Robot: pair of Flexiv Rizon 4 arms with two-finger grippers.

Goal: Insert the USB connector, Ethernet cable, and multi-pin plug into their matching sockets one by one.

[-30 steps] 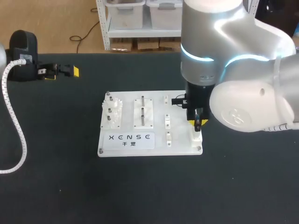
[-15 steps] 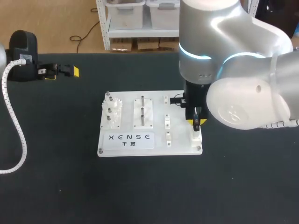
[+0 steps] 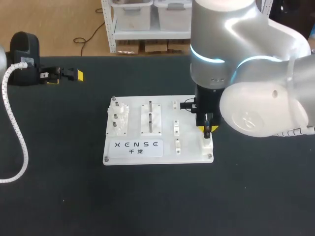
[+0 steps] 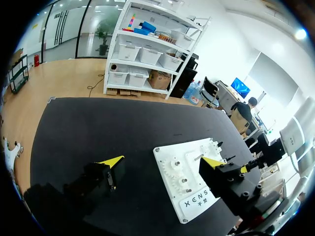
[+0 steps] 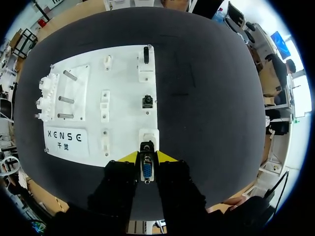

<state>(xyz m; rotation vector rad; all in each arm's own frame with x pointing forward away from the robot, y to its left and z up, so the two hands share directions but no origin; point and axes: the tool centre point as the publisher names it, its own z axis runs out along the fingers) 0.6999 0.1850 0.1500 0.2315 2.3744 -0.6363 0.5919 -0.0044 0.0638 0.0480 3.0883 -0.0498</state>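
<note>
Closest to me, in the right wrist view, my right gripper [image 5: 147, 157] has its jaws drawn in narrow on the multi-pin plug [image 5: 146, 170]. Both fingers press its sides, and its blue face shows between the yellow tips. The plug's dark front end meets the white socket block [image 5: 148, 136] at the near corner of the white board [image 5: 123, 73]. From this angle I cannot tell whether it has entered the socket or only rests at its mouth. In the head view the same gripper [image 3: 207, 129] hangs straight down over that corner of the board [image 3: 189, 147], with my right arm coming in above it.

Further along the same edge of the board sits a small dark socket [image 5: 146, 102]. Past that, a dark upright piece [image 5: 146, 53] stands at the far end. One row inward there are three small white fixtures [image 5: 105, 98]. Beyond them are metal pegs [image 5: 66, 100] and white gears [image 5: 46, 91], beside a printed label [image 5: 64, 137].

Farthest off, at the back left of the table, my left gripper [image 3: 66, 77] lies well apart from the board. In the left wrist view the left gripper [image 4: 161, 161] has its jaws spread wide with nothing held, and the board lies ahead of it.
</note>
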